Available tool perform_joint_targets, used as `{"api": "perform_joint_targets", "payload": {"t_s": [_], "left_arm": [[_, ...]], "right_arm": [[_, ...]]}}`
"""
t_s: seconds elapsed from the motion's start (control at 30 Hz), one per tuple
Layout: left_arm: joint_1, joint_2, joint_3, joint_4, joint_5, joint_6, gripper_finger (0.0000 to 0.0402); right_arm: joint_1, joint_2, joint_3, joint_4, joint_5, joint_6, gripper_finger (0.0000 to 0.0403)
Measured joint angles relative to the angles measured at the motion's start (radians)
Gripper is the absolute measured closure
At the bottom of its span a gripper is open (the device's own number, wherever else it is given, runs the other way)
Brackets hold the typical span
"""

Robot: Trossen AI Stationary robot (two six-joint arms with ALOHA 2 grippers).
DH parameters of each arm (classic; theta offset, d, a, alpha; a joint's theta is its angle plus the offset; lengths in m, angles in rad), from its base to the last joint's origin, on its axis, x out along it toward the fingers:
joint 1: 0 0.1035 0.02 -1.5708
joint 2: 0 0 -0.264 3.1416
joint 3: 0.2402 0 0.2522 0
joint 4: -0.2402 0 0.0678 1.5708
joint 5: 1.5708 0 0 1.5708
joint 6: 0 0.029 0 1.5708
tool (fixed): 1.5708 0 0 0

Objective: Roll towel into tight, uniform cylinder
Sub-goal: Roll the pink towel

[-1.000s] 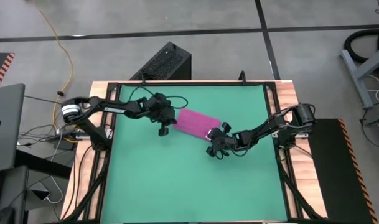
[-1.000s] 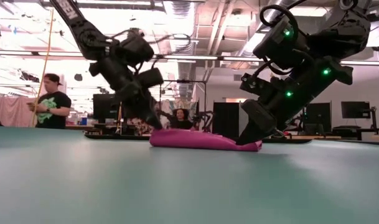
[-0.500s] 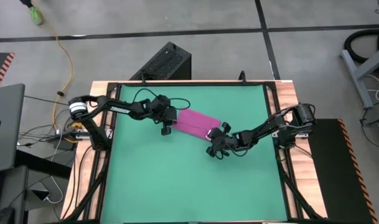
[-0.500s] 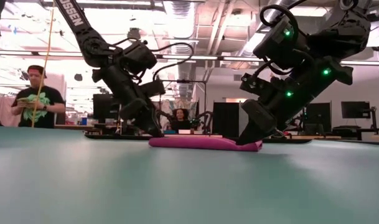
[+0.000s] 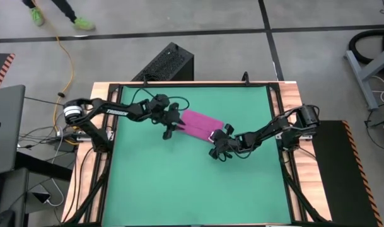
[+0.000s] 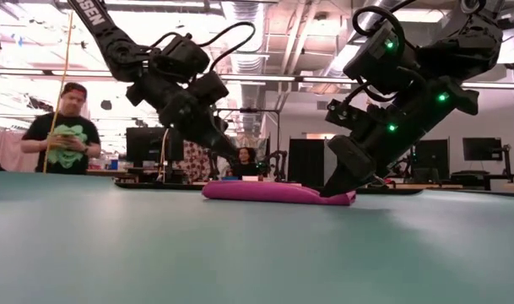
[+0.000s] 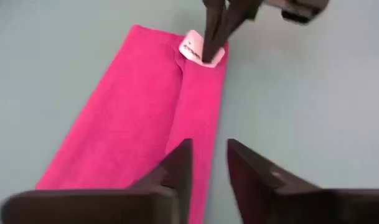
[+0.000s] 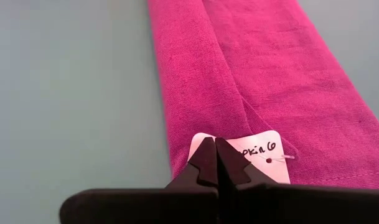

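The magenta towel (image 5: 200, 123) lies flat on the green mat (image 5: 179, 183) as a long folded strip, with its white tag (image 8: 257, 151) at the right end. My left gripper (image 7: 209, 152) is open and hovers above the strip's left end, clear of it in the low view (image 6: 234, 157). My right gripper (image 8: 215, 152) is shut, with its tips down on the tag end, as the low view (image 6: 335, 191) also shows. No roll shows. My right gripper presses its shut fingertips (image 8: 205, 163) down on the towel's right end at the white tag (image 8: 242, 155). It comes slanting down from the table's right side. The towel lies flat on the mat under the tips.
Bare green mat lies all around the towel, inside a wooden table frame (image 5: 98, 126). A black box (image 5: 169, 63) stands behind the far edge. A person (image 6: 62, 135) stands in the room beyond the table.
My left gripper has risen from the towel's left end and now hangs above it. That end was humped up a second ago and now lies flat. My right gripper has stayed on the tag end.
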Motion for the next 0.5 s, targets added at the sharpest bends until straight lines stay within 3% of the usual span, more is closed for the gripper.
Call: {"api": "perform_joint_targets", "payload": {"t_s": [0.13, 0.5], "left_arm": [[-0.031, 0.000, -0.044, 0.055, -0.072, 0.059, 0.0390], [-0.004, 0.017, -0.114, 0.169, -0.111, 0.108, 0.0401]], "right_arm": [[0.000, 0.000, 0.000, 0.000, 0.000, 0.000, 0.0398], [-0.002, 0.000, 0.000, 0.001, -0.001, -0.003, 0.0398]]}}
